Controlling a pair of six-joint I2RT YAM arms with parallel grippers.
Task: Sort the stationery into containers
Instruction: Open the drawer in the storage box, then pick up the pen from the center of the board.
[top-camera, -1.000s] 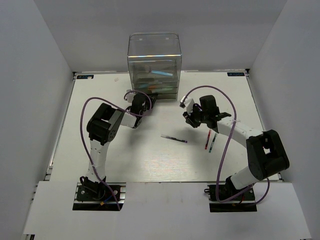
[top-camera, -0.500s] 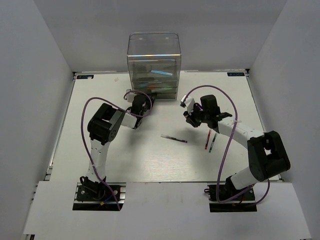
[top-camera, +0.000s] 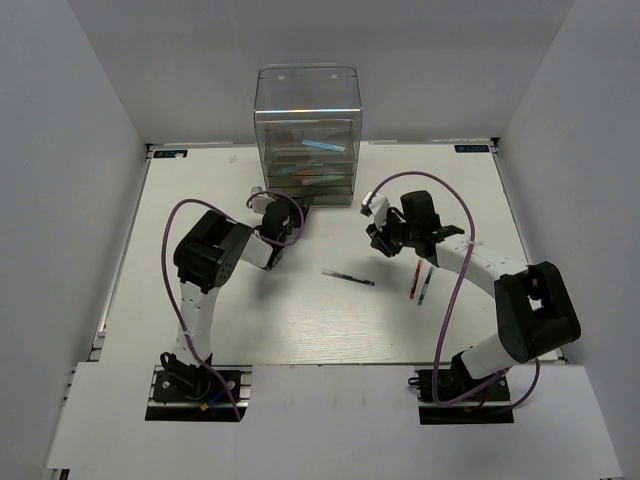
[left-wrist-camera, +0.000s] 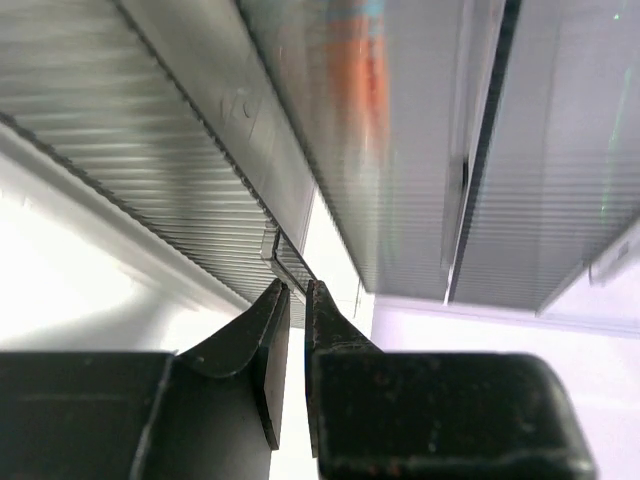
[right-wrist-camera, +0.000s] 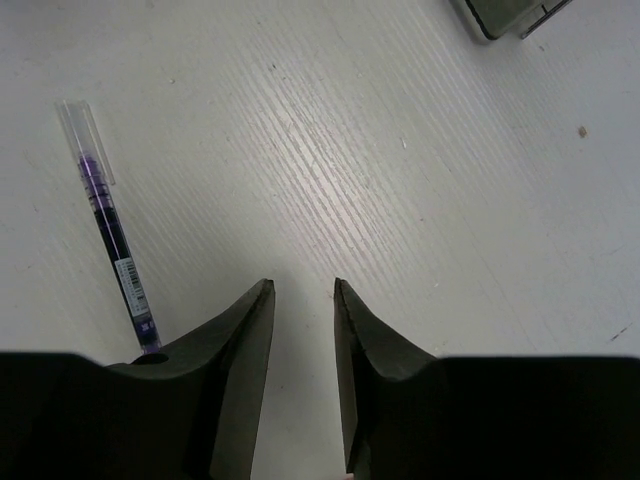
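The clear drawer unit stands at the back of the table. A light blue pen and an orange-capped one lie in its drawers. My left gripper is shut on the clear handle tab of the bottom drawer; the left wrist view shows the gripper pinching it, with an orange blur inside a drawer. My right gripper is open and empty above the table. A thin dark pen lies beside it. A red pen and a teal pen lie to the right.
The white table is walled in by white panels on the left, right and back. A corner of the drawer unit shows at the top of the right wrist view. Purple cables loop over both arms.
My left gripper has drawn back a little toward me from the drawer unit, now shut on the handle, and the bottom drawer has come out slightly. The right arm has barely moved.
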